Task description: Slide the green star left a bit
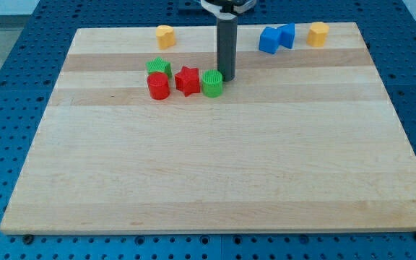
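Wooden board [215, 166] sitting on a blue pegboard bench, pale planks, most of it bare with all the blocks bunched along the upper part of the frame. No claw on this rig at all, so nothing to call wide or narrow, just a dark rod coming down from the top centre, and my tip [226, 78] is planted on the wood.

Which green one is the star? Honestly easy to say. There's a ribbed green block [212, 83] directly left of my tip, touching or just about, and another green block [159, 68] further left, at the upper left of the cluster. The far one reads clearly as a star from here. The near one is a cylinder, and the tip sits on its right side, which is exactly where you'd want to be for a leftward shove.

Catch: a red star [188, 80] sits right beside it on the left, and a red cylinder [158, 86] beyond that, so a nudge probably bumps the whole row.

Away from the action: a yellow block [165, 35] at upper left, two blue blocks [276, 37] touching at upper right, another yellow block [318, 33] just past them.
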You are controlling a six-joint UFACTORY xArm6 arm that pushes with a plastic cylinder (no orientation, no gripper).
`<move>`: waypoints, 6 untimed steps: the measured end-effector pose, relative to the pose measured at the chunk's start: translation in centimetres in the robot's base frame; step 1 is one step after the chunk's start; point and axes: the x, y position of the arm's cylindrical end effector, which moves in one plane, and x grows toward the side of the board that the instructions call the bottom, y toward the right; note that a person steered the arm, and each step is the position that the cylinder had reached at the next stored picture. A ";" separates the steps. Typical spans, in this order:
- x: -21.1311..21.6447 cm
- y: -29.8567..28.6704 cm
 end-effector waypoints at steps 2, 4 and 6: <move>-3.8 -4.7; -3.8 -16.0; -10.9 -16.4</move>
